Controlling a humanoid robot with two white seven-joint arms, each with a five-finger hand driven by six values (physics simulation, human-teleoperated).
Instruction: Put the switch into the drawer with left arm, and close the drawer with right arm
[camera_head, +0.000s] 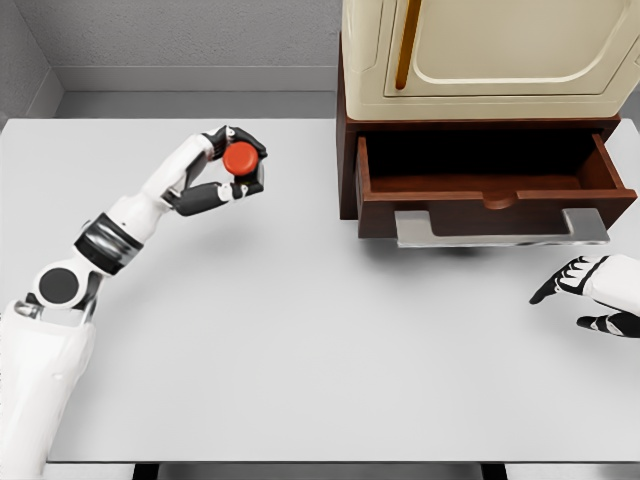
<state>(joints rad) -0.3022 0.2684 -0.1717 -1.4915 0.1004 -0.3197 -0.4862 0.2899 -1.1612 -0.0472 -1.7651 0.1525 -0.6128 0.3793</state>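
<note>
Right hand (590, 292): near right, fingers loosely apart, empty.
Left hand (228, 172): fingers clamped around the switch (240, 158), held above the table (300, 350).
Switch: probably light, rigid, smooth; grip its sides.
Drawer (490, 190): far right, open.

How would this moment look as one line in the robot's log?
left robot hand: holds red switch, lifted | drawer: open, empty | right robot hand: open, held above table

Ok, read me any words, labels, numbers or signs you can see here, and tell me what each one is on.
None can be read: no text shows on the red switch in the left hand, the open drawer, its grey handle, the cream cabinet, the table or the right hand.
</note>
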